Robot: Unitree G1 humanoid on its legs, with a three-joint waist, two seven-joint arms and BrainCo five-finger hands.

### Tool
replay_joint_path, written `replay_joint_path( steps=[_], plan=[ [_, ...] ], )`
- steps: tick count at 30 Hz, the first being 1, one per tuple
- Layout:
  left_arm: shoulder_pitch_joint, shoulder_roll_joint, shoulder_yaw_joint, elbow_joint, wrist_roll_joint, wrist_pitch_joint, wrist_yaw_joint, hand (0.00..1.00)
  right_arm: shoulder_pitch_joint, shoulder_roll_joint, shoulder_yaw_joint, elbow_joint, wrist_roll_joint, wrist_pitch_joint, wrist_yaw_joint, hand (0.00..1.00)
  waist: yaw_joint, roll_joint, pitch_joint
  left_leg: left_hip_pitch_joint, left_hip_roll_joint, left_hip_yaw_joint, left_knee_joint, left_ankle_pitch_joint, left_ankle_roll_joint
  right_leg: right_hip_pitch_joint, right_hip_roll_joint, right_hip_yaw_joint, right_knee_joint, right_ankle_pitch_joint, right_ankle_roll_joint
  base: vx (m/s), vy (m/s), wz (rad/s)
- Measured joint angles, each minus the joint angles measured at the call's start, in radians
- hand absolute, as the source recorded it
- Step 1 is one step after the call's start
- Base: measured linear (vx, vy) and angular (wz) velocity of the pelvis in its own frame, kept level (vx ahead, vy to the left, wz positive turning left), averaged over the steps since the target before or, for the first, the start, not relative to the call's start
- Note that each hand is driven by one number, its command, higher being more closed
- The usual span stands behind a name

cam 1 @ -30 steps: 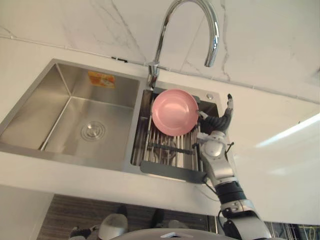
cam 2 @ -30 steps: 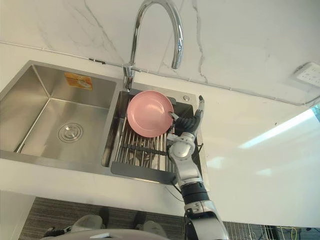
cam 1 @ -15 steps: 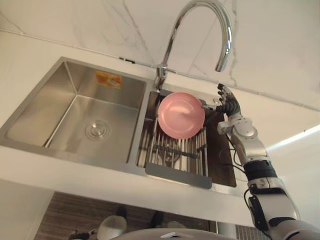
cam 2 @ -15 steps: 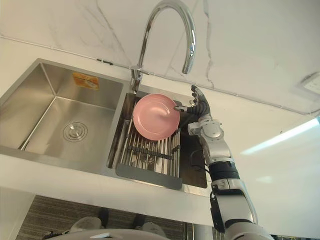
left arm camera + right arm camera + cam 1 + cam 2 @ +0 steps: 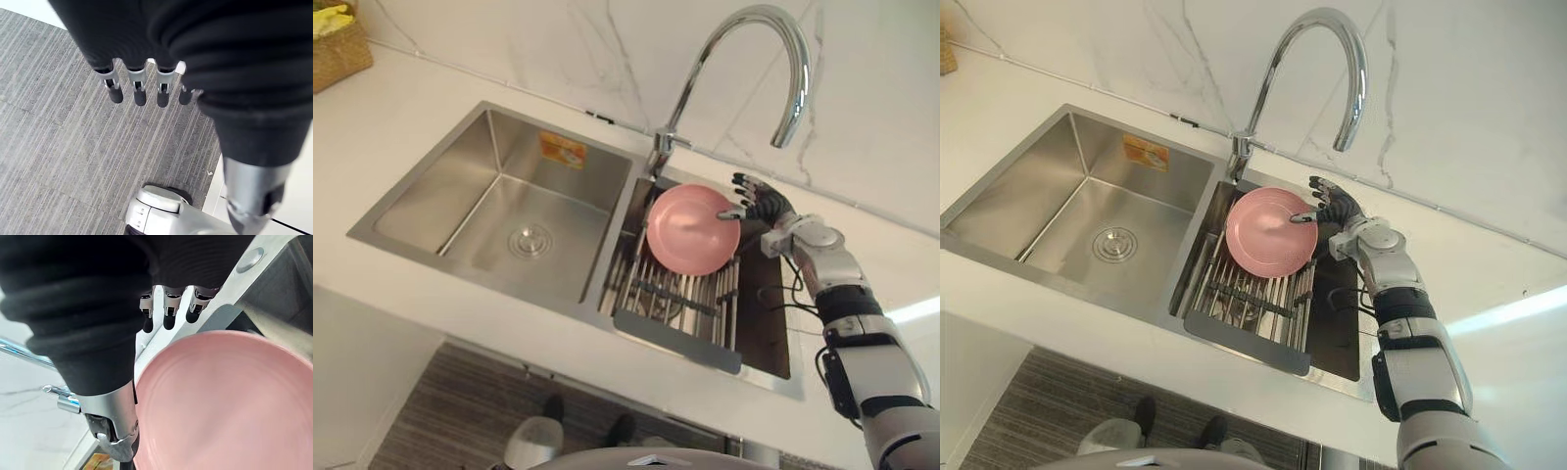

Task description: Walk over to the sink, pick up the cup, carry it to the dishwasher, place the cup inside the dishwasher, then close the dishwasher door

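The pink plate (image 5: pixel 693 230) stands on edge, tilted back, in a wire dish rack (image 5: pixel 677 296) that takes up the left part of the smaller right basin of a steel sink (image 5: pixel 431 201), just right of centre in the head views. The right robot hand (image 5: pixel 764 204) is at the plate's upper right rim. Its fingers (image 5: pixel 168 318) are spread and only loosely bent, reaching past the rim without closing on it. One dark tip lies against the plate's face near the edge. Whether that touch amounts to a grip cannot be told, and the hand reads as apart rather than clamped.

A tall curved tap (image 5: pixel 662 149) rises from behind the rack and arches over the plate toward the upper right. The larger left basin has a round drain (image 5: pixel 530 241) in its floor and an orange sticker (image 5: pixel 562 150) on its back wall.

The sink is set in a white worktop (image 5: pixel 401 98) against a pale, grey-veined marble wall (image 5: pixel 607 49). A wicker basket (image 5: pixel 337 44) sits at the upper left corner. Below the worktop edge lies grey striped floor (image 5: pixel 460 411).

The left robot hand (image 5: pixel 140 90) hangs over that floor in its own wrist view, fingers straight and holding nothing.
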Motion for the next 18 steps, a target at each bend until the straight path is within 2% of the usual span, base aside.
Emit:
replay_joint_path(
  steps=[6, 11, 18],
  plan=[
    [0.0, 0.008, -0.005, -0.034, 0.001, 0.002, -0.019, 0.0, -0.02, -0.021, 0.029, 0.051, 0.001, 0.018, 0.056, 0.0, 0.008, -0.01, 0.005, -0.005, -0.003, -0.013, 0.0, 0.009, 0.007, 0.0, -0.002, -0.008, 0.0, 0.002, 0.001, 0.02, 0.003, 0.06],
    [0.0, 0.016, -0.025, -0.035, 0.002, 0.003, -0.02, 0.0, -0.055, -0.023, 0.038, 0.121, -0.006, 0.018, 0.064, 0.0, 0.012, -0.012, 0.007, -0.008, -0.003, -0.019, 0.0, 0.011, 0.008, 0.0, -0.002, -0.014, 0.0, 0.002, 0.001, 0.0, 0.0, 0.03],
    [0.001, 0.024, -0.038, -0.036, 0.01, 0.005, -0.02, 0.0, -0.064, -0.027, 0.038, 0.122, -0.029, 0.019, 0.061, 0.0, 0.019, -0.018, 0.026, -0.008, -0.003, -0.019, 0.0, 0.01, 0.0, -0.001, -0.002, -0.015, 0.003, 0.001, 0.0, -0.01, 0.003, 0.0]
  ],
)
